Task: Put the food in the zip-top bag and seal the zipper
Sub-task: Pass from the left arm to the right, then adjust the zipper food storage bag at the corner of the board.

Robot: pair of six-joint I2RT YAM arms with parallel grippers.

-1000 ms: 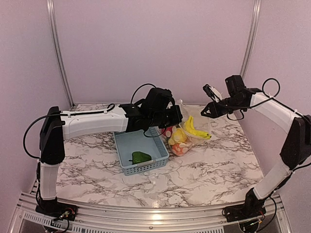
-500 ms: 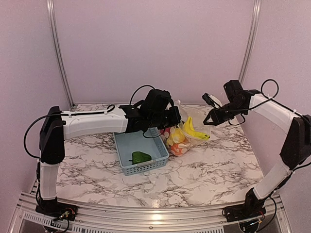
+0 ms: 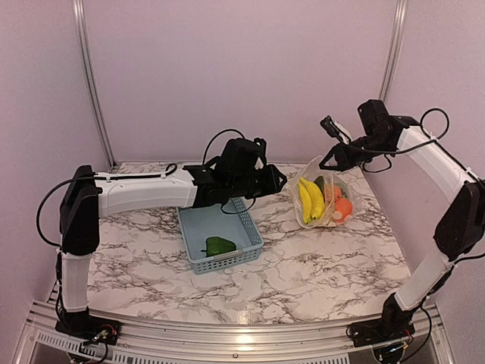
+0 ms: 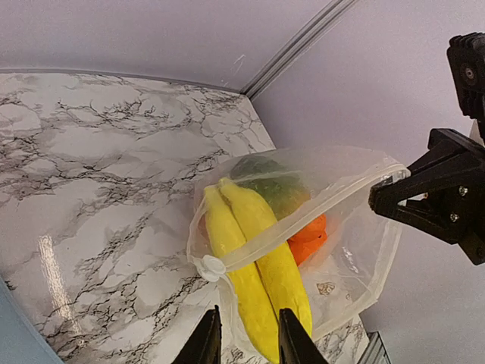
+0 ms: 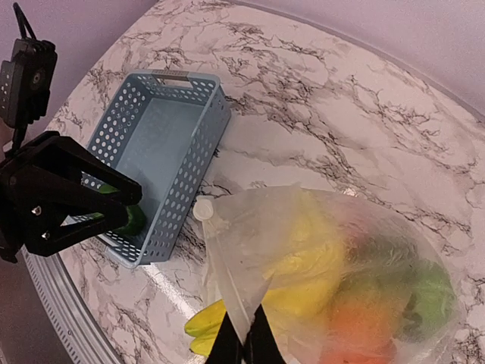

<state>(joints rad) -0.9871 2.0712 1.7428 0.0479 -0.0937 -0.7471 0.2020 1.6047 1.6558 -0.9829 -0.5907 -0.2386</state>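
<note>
**Now right gripper (image 3: 327, 164) pinches zip-top bag (image 3: 324, 193)**

We see its jaws shut on the bag's top corner at the zipper (image 4: 303, 216) end. The bag hangs below them over the counter (image 3: 303, 265), with bananas (image 3: 309, 201) and orange food (image 3: 342, 209) inside. Left gripper (image 4: 246, 345) jaws slightly parted, empty; bag just ahead of them, not touching.

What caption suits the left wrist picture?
Right hand pinches the zipper of the clear zip-top bag holding yellow bananas.

clear zip-top bag (image 3: 326, 199), right of centre: yellow bananas (image 4: 258, 258), orange piece (image 4: 307, 236), dark green piece (image 4: 273, 182). blue-grey basket (image 3: 198, 224), green pepper (image 3: 220, 245). white table (image 3: 318, 265), grey veining.
</note>
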